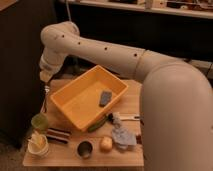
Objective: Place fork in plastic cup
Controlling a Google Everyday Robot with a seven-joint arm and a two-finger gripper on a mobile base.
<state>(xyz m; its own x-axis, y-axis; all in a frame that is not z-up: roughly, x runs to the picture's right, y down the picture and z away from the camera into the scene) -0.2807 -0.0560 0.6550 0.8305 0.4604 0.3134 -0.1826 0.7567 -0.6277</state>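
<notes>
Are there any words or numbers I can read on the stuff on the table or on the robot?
No readable text anywhere.
Yellow bin: plain, no label.
Green plastic cup, white cup, metal cup: no print seen.
Striped packet: only stripes, any writing too blurred to read.
Robot arm: dark dots, no words.
Gripper, at the table's left edge above the green cup: shut on the fork, no markings.

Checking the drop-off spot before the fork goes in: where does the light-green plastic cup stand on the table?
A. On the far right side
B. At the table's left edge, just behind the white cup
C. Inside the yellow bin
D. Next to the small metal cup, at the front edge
B: the plastic cup stands at the left edge behind the white cup, outside the yellow bin; the gripper hangs above it.
</notes>
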